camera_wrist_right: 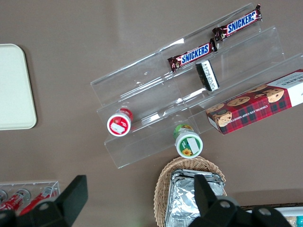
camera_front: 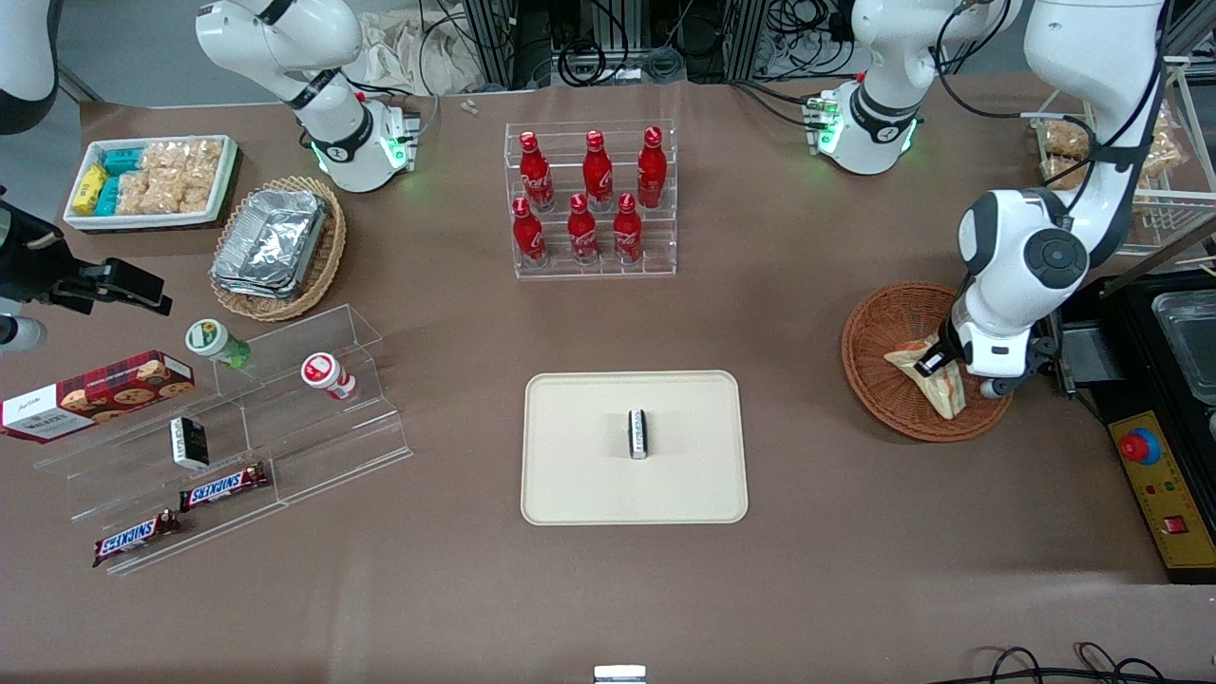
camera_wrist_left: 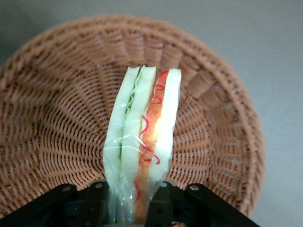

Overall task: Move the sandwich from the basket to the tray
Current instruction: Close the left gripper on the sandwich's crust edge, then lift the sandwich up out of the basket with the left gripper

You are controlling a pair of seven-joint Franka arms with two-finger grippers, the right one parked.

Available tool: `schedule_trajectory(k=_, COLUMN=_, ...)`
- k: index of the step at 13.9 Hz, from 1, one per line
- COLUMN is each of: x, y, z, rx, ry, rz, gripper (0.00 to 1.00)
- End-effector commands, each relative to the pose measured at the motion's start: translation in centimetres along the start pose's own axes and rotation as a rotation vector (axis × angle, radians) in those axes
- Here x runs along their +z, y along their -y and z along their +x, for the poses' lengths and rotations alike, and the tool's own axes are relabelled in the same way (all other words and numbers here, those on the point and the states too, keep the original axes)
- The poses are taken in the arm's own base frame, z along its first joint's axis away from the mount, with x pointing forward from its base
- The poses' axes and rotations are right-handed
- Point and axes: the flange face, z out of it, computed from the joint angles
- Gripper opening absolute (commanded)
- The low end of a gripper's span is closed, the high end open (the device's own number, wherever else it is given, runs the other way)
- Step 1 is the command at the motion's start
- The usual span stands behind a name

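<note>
Black fingers of the gripper (camera_wrist_left: 135, 205) stand on either side of the sandwich (camera_wrist_left: 142, 146), closed against its two bread faces, so the wedge is pinched between them at its wide end. In the front view the gripper (camera_front: 936, 366) sits low over the basket (camera_front: 888, 399), under the white wrist of the working arm, with the sandwich (camera_front: 936, 385) reaching out from it toward the front camera.

The sandwich is within the basket (camera_wrist_left: 57, 118); whether it rests on the weave or is lifted just clear I cannot tell. It is a wedge in clear film, standing on edge with its layers facing the wrist camera: pale white bread slices, a thin green leafy band, and a red-orange strip with red squiggles on the wrap.

The basket is round, shallow, reddish-brown wicker, lying on the brown tabletop (camera_front: 817, 589) toward the working arm's end. Well apart from it, near the middle of the tabletop, lies the cream tray (camera_front: 570, 475), with a small dark-and-white packet (camera_front: 638, 433) on it.
</note>
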Motion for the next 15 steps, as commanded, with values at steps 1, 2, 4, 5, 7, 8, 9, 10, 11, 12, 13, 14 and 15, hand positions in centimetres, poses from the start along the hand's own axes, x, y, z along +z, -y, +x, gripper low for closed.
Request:
schedule_trajectory(k=1, x=-6.3, y=-0.8, z=1.9, rx=-0.011, ry=-0.021, rz=0.042, gripper=0.00)
schedule_trajectory(k=2, x=-9.0, y=-1.7, z=3.3, rx=0.013, ry=0.016, rz=0.086, gripper=0.00)
schedule_trajectory(k=4, x=-14.6, y=-3.6, z=6.1, rx=0.083, ry=0.095, rz=0.159, gripper=0.00)
schedule_trajectory(k=5, x=-17.3, y=-4.9, z=7.1, rx=0.154, ry=0.108, rz=0.159, gripper=0.00)
schedule_trajectory(k=7, x=-21.6, y=-7.7, z=8.0, rx=0.339, ry=0.110, rz=0.130, gripper=0.00)
schedule_trajectory(k=8, x=-23.5, y=-9.3, z=8.0, rx=0.385, ry=0.083, rz=0.100, gripper=0.00)
schedule_trajectory(k=9, x=-25.0, y=-10.5, z=7.6, rx=0.398, ry=0.061, rz=0.073, gripper=0.00)
schedule_trajectory(k=10, x=-25.6, y=-11.6, z=6.9, rx=0.412, ry=0.052, rz=0.062, gripper=0.00)
schedule_trajectory(k=11, x=-25.3, y=-12.9, z=5.8, rx=0.431, ry=0.058, rz=0.055, gripper=0.00)
schedule_trajectory(k=12, x=-24.4, y=-15.1, z=4.0, rx=0.453, ry=0.077, rz=0.051, gripper=0.00)
schedule_trajectory(k=13, x=-23.5, y=-17.1, z=2.2, rx=0.458, ry=0.089, rz=0.052, gripper=0.00)
schedule_trajectory(k=14, x=-22.1, y=-19.2, z=0.4, rx=0.472, ry=0.102, rz=0.053, gripper=0.00)
schedule_trajectory(k=15, x=-20.9, y=-21.6, z=-1.1, rx=0.493, ry=0.108, rz=0.036, gripper=0.00)
